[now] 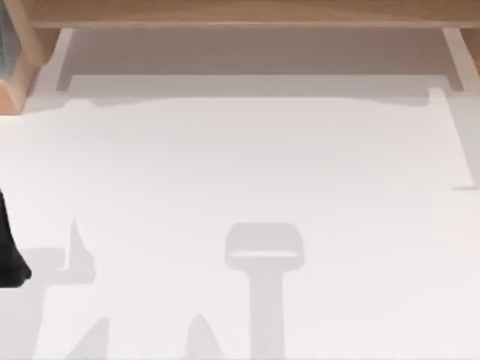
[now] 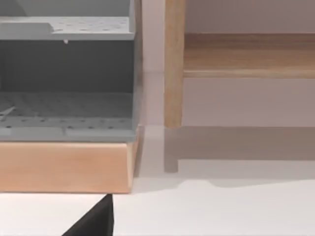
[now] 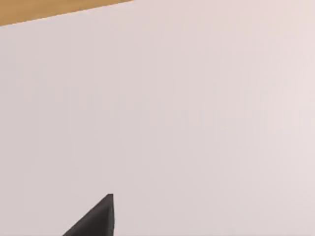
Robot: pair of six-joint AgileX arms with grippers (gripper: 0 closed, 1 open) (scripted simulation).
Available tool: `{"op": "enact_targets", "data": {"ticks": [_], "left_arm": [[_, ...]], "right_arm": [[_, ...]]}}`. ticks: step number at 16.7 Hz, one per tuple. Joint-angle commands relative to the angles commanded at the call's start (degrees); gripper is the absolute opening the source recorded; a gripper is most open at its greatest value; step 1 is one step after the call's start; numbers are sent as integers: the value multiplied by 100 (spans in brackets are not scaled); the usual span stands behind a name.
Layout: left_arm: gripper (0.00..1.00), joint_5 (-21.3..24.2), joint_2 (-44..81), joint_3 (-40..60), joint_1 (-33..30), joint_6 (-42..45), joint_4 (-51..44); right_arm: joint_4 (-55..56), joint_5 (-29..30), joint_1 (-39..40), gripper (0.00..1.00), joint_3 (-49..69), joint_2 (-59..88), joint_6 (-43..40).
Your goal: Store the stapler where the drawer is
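White and bare, the bench took up most of the top view, crossed by grey shadows of the arms near its front edge. Along the far edge ran a pale wooden shelf frame, standing on the bench with its shadow falling beneath it. At the far left corner sat a grey cabinet with a wooden base. A black part of the left arm showed at the left edge of the top view, near the front. From the left wrist view, the cabinet appeared as an open grey compartment with a dotted grey floor, resting on its light wooden base, and just beside it stood an upright wooden post of the shelf frame. A dark fingertip showed in that view; whether the left fingers were spread or pressed together could not be told. The right wrist view showed bare bench, a strip of wood and one dark fingertip; its fingers' state could not be told either. Where the stapler lay could not be told.
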Motion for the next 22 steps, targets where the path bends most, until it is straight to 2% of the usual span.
{"op": "enact_targets", "data": {"ticks": [4, 8, 14, 22], "left_arm": [[100, 0, 0, 0, 0, 0, 0], [100, 0, 0, 0, 0, 0, 0], [100, 0, 0, 0, 0, 0, 0], [100, 0, 0, 0, 0, 0, 0]], "right_arm": [[1555, -917, 535, 100, -1468, -186, -577], [2166, -1435, 942, 100, -2075, -419, -826], [2152, -1424, 945, 100, -2048, -397, -826], [1858, -1104, 1285, 100, -1631, -278, -836]]}}
